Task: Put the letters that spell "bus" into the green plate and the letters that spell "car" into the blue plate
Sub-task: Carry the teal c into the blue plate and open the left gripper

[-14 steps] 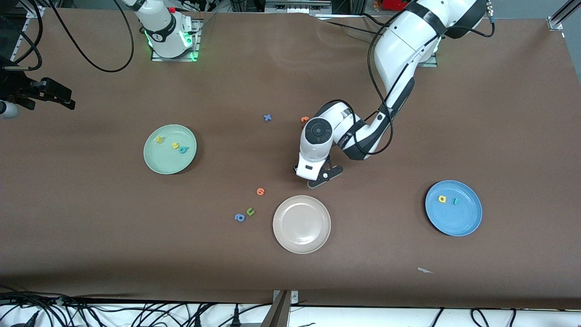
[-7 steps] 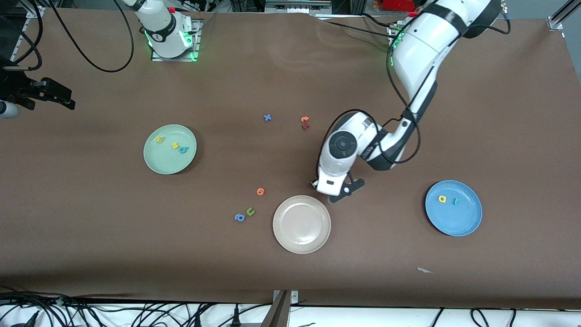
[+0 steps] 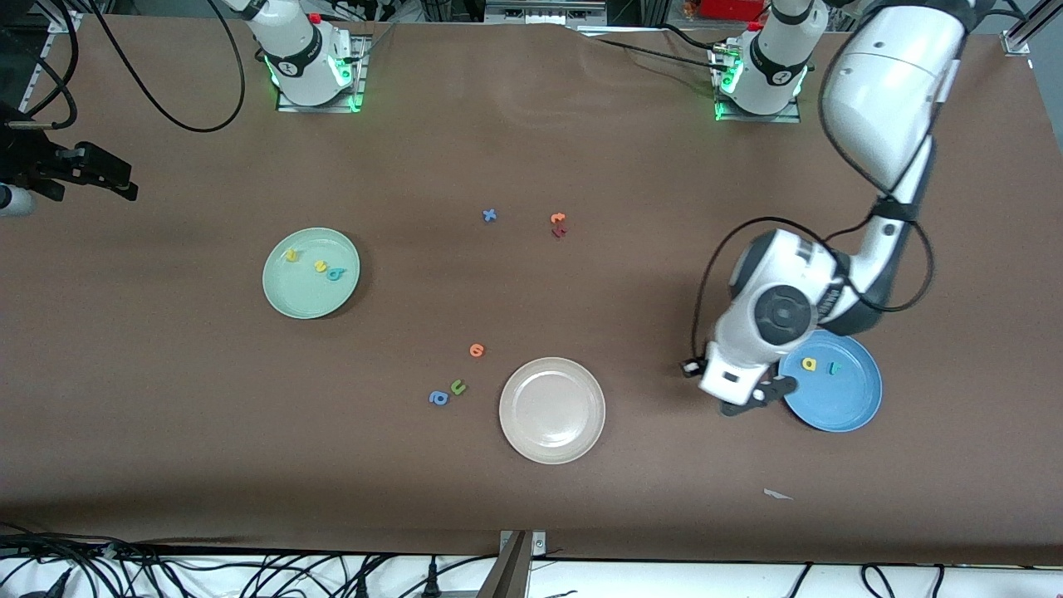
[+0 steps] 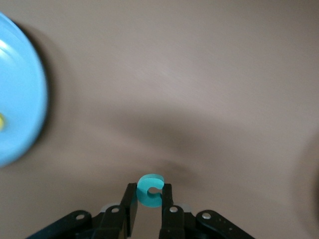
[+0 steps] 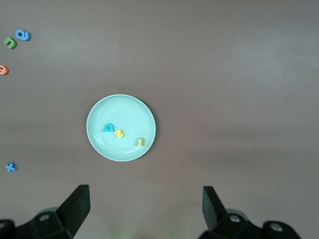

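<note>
My left gripper (image 4: 149,189) is shut on the teal c (image 4: 149,191), which stands upright between its fingers. In the front view this gripper (image 3: 747,397) hangs over the table just beside the blue plate (image 3: 835,407), at the rim toward the right arm's end. A yellow a (image 3: 809,364) and a teal r (image 3: 835,366) lie in that plate. The green plate (image 3: 299,295) holds a yellow u (image 3: 291,256), a yellow s (image 3: 320,266) and a teal b (image 3: 335,273). My right gripper (image 5: 144,201) waits open and empty, high over the table's left edge.
A beige-white plate (image 3: 552,409) sits near the front middle. Beside it lie an orange round letter (image 3: 477,350), a green u (image 3: 458,386) and a blue a (image 3: 438,398). Farther back are a blue x (image 3: 489,215) and orange and dark red letters (image 3: 558,224).
My left arm has swung from the middle of the table, past the beige-white plate, to the blue plate's rim, carrying the teal c. The right arm has not moved.
</note>
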You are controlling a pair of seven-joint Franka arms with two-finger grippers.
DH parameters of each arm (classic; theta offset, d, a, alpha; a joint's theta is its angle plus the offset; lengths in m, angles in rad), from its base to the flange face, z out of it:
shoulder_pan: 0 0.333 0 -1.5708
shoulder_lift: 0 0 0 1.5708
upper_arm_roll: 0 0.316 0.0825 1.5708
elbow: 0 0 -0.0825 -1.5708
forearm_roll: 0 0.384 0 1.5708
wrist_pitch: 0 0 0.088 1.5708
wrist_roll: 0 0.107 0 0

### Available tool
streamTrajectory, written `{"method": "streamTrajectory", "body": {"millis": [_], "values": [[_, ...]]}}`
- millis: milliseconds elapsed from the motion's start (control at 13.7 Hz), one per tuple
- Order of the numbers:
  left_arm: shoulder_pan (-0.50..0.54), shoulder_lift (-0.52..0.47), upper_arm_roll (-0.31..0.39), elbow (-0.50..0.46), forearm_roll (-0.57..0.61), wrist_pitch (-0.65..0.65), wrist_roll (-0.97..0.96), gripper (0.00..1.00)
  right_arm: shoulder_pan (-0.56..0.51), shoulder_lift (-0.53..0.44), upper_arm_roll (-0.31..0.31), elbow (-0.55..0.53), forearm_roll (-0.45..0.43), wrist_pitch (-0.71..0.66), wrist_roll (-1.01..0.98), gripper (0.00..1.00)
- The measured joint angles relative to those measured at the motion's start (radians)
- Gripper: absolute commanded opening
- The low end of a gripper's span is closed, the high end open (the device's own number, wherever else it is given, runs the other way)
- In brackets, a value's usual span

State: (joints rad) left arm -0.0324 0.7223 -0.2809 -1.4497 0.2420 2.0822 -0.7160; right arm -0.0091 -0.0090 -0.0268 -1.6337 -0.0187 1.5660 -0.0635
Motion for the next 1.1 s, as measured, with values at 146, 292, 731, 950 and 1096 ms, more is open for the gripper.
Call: {"method": "streamTrajectory", "body": {"millis": [146,292,731,950,1096], "values": [[0.073,-0.003,0.003,0.0,0.0,-0.008,0.137,0.13,0.0,0.0,0.0,0.0,0.0,0.0,0.0,1.0],[0.141,-0.004,0.004,0.0,0.0,-0.01,0.263,0.13,0.0,0.0,0.0,0.0,0.0,0.0,0.0,1.0],[0.268,-0.003,0.024,-0.001,0.0,-0.007,0.529,1.0,0.0,0.0,0.0,0.0,0.0,0.0,0.0,1.0],[0.269,-0.003,0.033,-0.001,0.0,-0.001,0.582,1.0,0.0,0.0,0.001,0.0,0.0,0.0,0.0,1.0],[0.269,-0.004,0.033,0.0,0.0,0.0,0.586,1.0,0.0,0.0,0.001,0.0,0.0,0.0,0.0,1.0]]}}
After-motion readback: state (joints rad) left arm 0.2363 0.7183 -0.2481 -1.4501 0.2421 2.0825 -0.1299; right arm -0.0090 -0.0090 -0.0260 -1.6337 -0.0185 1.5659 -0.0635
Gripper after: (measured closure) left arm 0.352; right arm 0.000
